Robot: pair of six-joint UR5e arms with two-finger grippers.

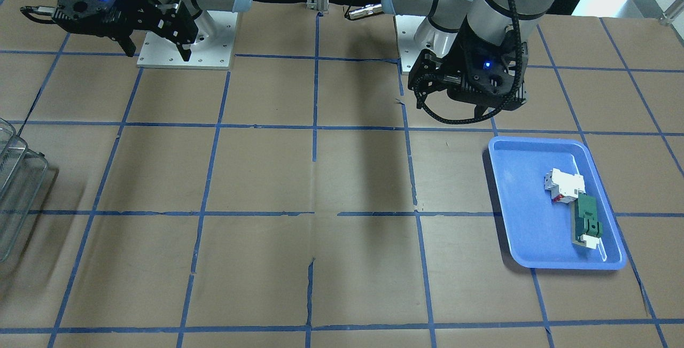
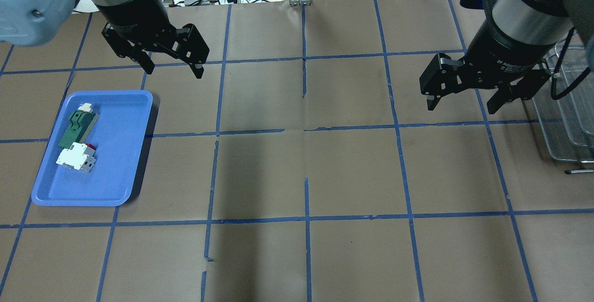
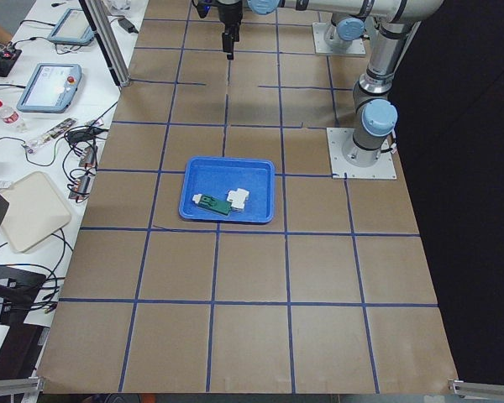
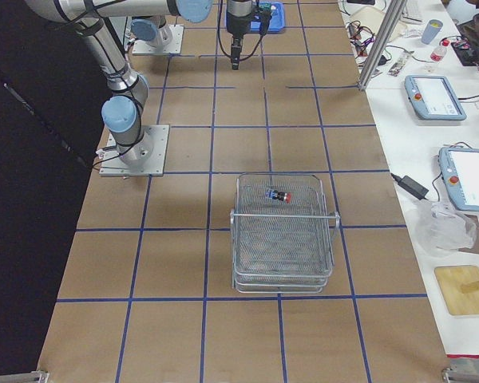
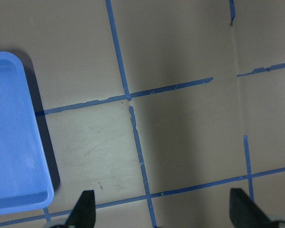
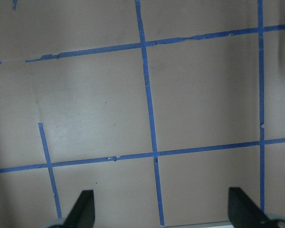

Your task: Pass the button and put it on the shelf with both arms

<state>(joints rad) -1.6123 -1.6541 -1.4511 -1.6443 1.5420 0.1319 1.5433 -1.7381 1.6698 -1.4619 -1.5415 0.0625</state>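
Observation:
The button, with a red cap and bluish rear, lies on the top level of the silver wire shelf. Only the exterior right view shows it. The shelf also shows at the right edge of the overhead view and at the left edge of the front view. My right gripper hangs open and empty above the table, just left of the shelf; its wrist view shows only paper. My left gripper is open and empty above the table, beyond the blue tray's far right corner.
The blue tray at the table's left holds a white block with red marks and a green-and-white flat part. The tray's corner shows in the left wrist view. Brown paper with blue tape lines covers the table.

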